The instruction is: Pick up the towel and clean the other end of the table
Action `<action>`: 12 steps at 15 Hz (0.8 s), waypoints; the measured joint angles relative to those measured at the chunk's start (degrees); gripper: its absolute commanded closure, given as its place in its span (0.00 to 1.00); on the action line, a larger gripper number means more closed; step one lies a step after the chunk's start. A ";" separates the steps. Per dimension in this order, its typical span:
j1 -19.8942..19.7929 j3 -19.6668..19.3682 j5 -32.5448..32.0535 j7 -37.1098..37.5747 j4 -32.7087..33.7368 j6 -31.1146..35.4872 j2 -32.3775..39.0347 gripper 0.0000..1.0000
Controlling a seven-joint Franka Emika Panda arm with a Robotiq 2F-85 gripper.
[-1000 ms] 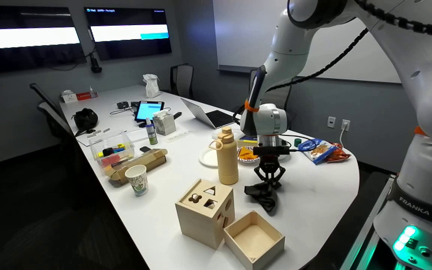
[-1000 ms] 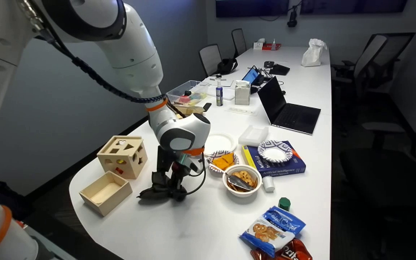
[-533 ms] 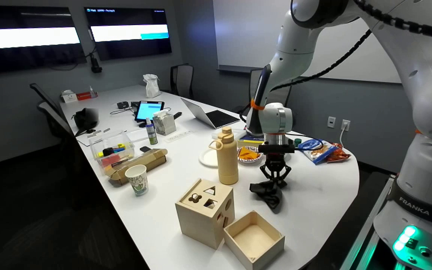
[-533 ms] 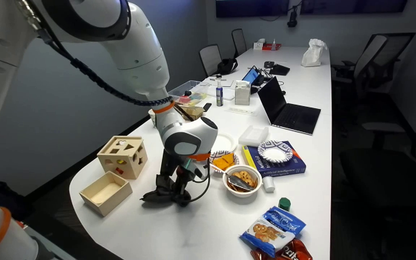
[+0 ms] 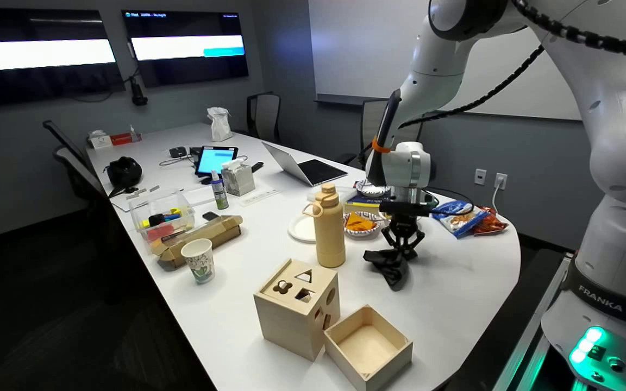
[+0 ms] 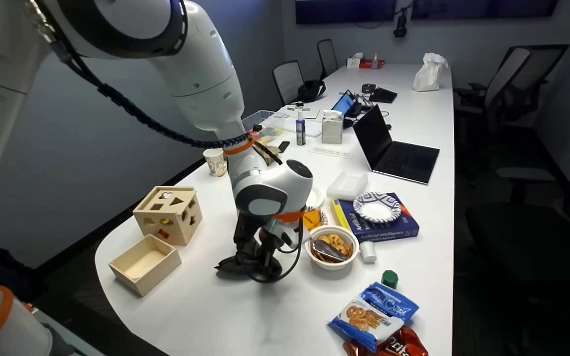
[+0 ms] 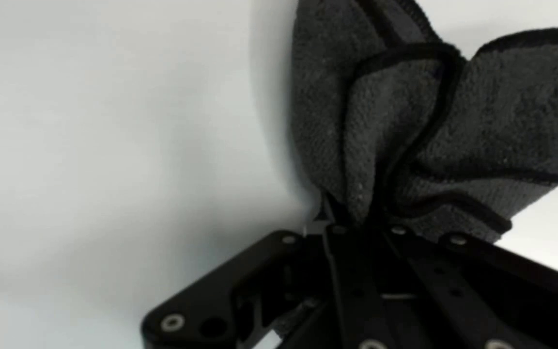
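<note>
The gripper [image 7: 359,225] is pinched narrow, a fold of the dark towel [image 7: 410,121] clasped between its tips. In the wrist view the towel fans out in loose flaps ahead of the tips and to one side, seemingly lying on the white table [image 7: 104,121]. In both exterior views those flaps point from the gripper roughly toward the wooden box [image 5: 292,321] and tray [image 5: 392,368], which sit side by side; in an exterior view the snack bowl [image 6: 333,266] shows near the gripper on its other side. The coming wipe likely turns on this: a stroke toward the box leads with the towel, while one toward the bowl drags it behind, with less room
</note>
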 measured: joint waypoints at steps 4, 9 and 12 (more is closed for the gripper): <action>0.09 0.25 0.08 0.02 1.90 0.88 0.79 0.98; 0.75 0.53 -0.96 0.02 2.78 0.84 1.15 0.98; 0.53 0.54 -0.99 0.01 2.63 0.67 1.11 0.98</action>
